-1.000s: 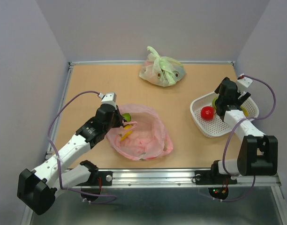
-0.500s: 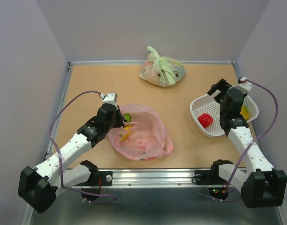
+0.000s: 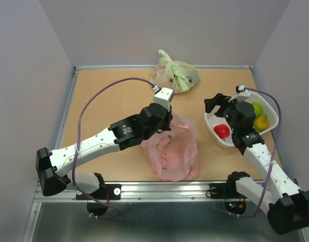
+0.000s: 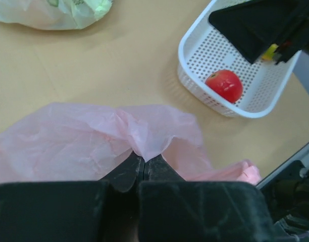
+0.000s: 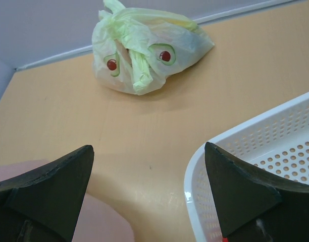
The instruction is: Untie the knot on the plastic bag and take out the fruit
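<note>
1. Near the front middle of the tan wooden tabletop lies the thin, crinkly, translucent pink plastic bag, reaching from the left gripper down toward the near edge.
2. The left gripper has its black fingers pressed together on a gathered fold at the bag's upper edge. The left wrist view shows the pink film bunched into the pinch point of the gripper.
3. Whether any pieces remain inside the pink bag cannot be told; the film is too crumpled to see through.
4. To the right stands a white perforated plastic basket, well apart from the pink bag. It holds a small red apple, a green apple and an orange-yellow piece.
5. The left wrist view shows the red apple resting against the basket's near wall.
6. The right gripper hovers at the basket's left rim with its fingers spread wide, holding nothing. Its own camera shows the two dark fingers apart, with bare table between them and the basket rim at the lower right.
7. At the far edge sits a knotted pale green translucent bag, also seen from the right wrist.
</note>
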Available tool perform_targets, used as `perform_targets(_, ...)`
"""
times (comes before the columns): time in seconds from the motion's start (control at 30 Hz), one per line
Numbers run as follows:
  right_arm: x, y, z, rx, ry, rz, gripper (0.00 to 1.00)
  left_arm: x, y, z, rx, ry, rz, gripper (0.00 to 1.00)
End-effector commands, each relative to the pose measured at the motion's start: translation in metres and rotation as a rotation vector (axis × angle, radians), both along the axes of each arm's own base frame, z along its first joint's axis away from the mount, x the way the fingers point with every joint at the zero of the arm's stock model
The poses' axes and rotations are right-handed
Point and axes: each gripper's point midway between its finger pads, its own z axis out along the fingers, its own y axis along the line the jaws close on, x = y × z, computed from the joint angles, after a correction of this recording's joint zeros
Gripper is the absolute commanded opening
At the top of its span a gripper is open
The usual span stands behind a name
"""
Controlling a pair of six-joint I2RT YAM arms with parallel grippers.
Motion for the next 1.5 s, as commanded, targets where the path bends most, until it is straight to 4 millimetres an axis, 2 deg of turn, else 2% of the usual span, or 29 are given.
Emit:
perform_targets(0.0, -0.011, 0.02, 0.008, -0.004, -0.045, 0.11, 0.95, 0.015, 0.032, -0.045, 0.136, 0.03, 0.177, 0.0)
perform_targets(0.03, -0.014, 0.025, 0.009, -0.003, -0.048, 0.128, 0.95, 0.015, 0.042, -0.061, 0.168, 0.049, 0.203, 0.0)
perform_targets(0.1, -0.018, 0.032, 0.009, -0.004, -0.052, 0.158, 0.94, 0.015, 0.055, -0.078, 0.173, 0.072, 0.247, 0.0)
perform_targets(0.3, -0.04, 0.066, 0.016, -0.039, -0.071, 0.293, 0.91, 0.028, 0.081, -0.113, 0.18, 0.136, 0.328, 0.0)
perform_targets(0.33, -0.047, 0.077, 0.018, -0.046, -0.071, 0.336, 0.91, 0.029, 0.082, -0.114, 0.182, 0.139, 0.331, 0.0)
perform_targets(0.43, -0.062, 0.095, 0.016, -0.079, -0.055, 0.414, 0.9, 0.036, 0.087, -0.118, 0.187, 0.145, 0.357, 0.0)
perform_targets(0.47, -0.071, 0.108, 0.021, -0.082, -0.069, 0.464, 0.9, 0.038, 0.088, -0.117, 0.185, 0.147, 0.361, 0.0)
perform_targets(0.5, -0.077, 0.114, 0.01, -0.112, -0.024, 0.497, 0.89, 0.04, 0.088, -0.119, 0.187, 0.154, 0.362, 0.0)
perform_targets(0.6, -0.098, 0.139, 0.001, -0.17, 0.013, 0.591, 0.88, 0.05, 0.092, -0.115, 0.179, 0.157, 0.373, 0.0)
perform_targets(0.63, -0.113, 0.156, -0.004, -0.188, 0.022, 0.654, 0.88, 0.055, 0.094, -0.113, 0.179, 0.158, 0.381, 0.0)
perform_targets(0.73, -0.127, 0.174, -0.008, -0.249, 0.011, 0.691, 0.88, 0.06, 0.095, -0.11, 0.2, 0.154, 0.371, 0.0)
perform_targets(0.77, -0.142, 0.187, -0.009, -0.266, 0.007, 0.74, 0.88, 0.063, 0.095, -0.104, 0.199, 0.146, 0.372, 0.0)
perform_targets(0.8, -0.142, 0.192, -0.001, -0.281, -0.008, 0.724, 0.88, 0.065, 0.095, -0.102, 0.205, 0.143, 0.37, 0.0)
perform_targets(0.83, -0.144, 0.197, -0.003, -0.3, -0.001, 0.733, 0.88, 0.067, 0.096, -0.099, 0.217, 0.133, 0.362, 0.0)
perform_targets(0.87, -0.153, 0.209, -0.014, -0.342, 0.028, 0.77, 0.88, 0.069, 0.097, -0.097, 0.222, 0.127, 0.363, 0.0)
perform_targets(0.97, -0.153, 0.225, -0.016, -0.403, 0.033, 0.774, 0.88, 0.073, 0.101, -0.087, 0.238, 0.097, 0.358, 0.0)
perform_targets(1.0, -0.148, 0.229, -0.03, -0.443, 0.062, 0.768, 0.87, 0.074, 0.104, -0.084, 0.242, 0.088, 0.36, 0.0)
perform_targets(1.07, -0.142, 0.231, -0.042, -0.479, 0.085, 0.748, 0.86, 0.075, 0.107, -0.078, 0.25, 0.07, 0.355, 0.0)
perform_targets(1.13, -0.131, 0.23, -0.065, -0.55, 0.123, 0.701, 0.82, 0.077, 0.113, -0.072, 0.25, 0.051, 0.366, 0.0)
perform_targets(1.17, -0.123, 0.227, -0.069, -0.579, 0.126, 0.655, 0.78, 0.077, 0.115, -0.073, 0.265, 0.04, 0.359, 0.0)
perform_targets(1.2, -0.118, 0.227, -0.086, -0.624, 0.158, 0.633, 0.76, 0.078, 0.118, -0.069, 0.261, 0.026, 0.364, 0.0)
perform_targets(1.3, -0.102, 0.225, -0.102, -0.675, 0.144, 0.552, 0.62, 0.081, 0.125, -0.07, 0.269, 0.014, 0.377, 0.0)
perform_targets(1.33, -0.099, 0.226, -0.111, -0.69, 0.148, 0.547, 0.6, 0.081, 0.125, -0.067, 0.257, 0.005, 0.374, 0.0)
perform_targets(1.43, -0.087, 0.232, -0.119, -0.671, 0.136, 0.53, 0.58, 0.081, 0.127, -0.068, 0.227, -0.005, 0.374, 0.0)
perform_targets(1.47, -0.085, 0.232, -0.131, -0.688, 0.158, 0.534, 0.57, 0.08, 0.129, -0.075, 0.237, 0.002, 0.374, 0.0)
